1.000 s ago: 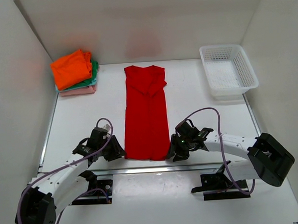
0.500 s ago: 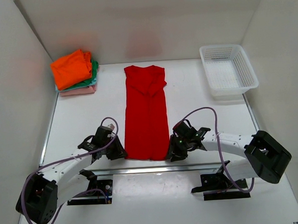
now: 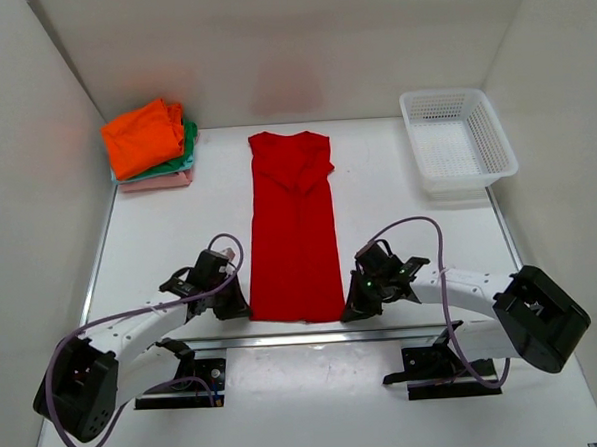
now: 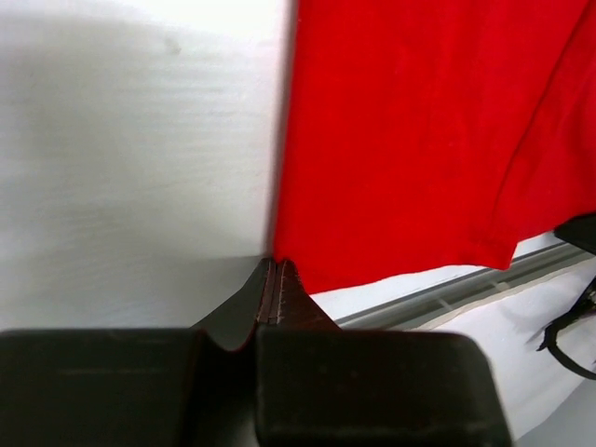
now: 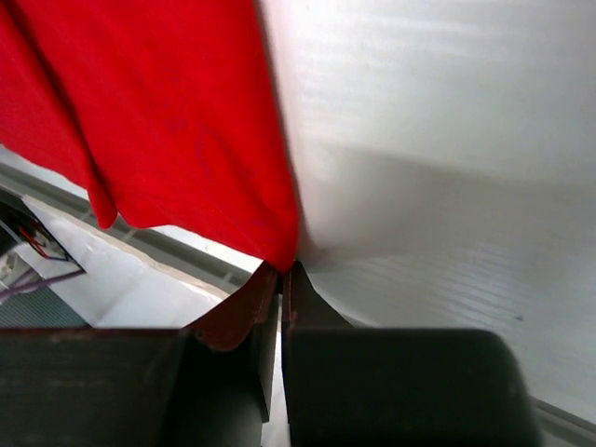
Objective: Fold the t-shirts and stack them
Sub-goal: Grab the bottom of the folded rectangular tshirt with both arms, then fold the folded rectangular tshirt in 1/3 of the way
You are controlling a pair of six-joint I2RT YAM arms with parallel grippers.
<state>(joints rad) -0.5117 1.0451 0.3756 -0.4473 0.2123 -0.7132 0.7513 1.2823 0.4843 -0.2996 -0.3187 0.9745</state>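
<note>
since the earlier frames the left gripper [image 3: 241,307] has closed on the near-left corner of the red t-shirt [image 3: 294,224], and the right gripper [image 3: 351,309] has closed on the near-right corner. the red t-shirt lies flat as a long narrow strip down the middle of the counter, collar toward the far edge and hem at the near edge, its sides folded inward. left wrist view: the left gripper [image 4: 277,270] has its two fingers pressed together, pinching the hem corner of the red cloth [image 4: 410,130]. right wrist view: the right gripper [image 5: 284,272] likewise has its fingers closed tight on the opposite hem corner [image 5: 168,121]. in the far-left corner rests a stack of folded shirts, the orange t-shirt [image 3: 144,136] on top, the green t-shirt [image 3: 188,139] beneath it and the pale pink t-shirt [image 3: 156,181] at the bottom. a white mesh basket [image 3: 458,140] stands in the far-right corner, well apart from the red t-shirt.
</note>
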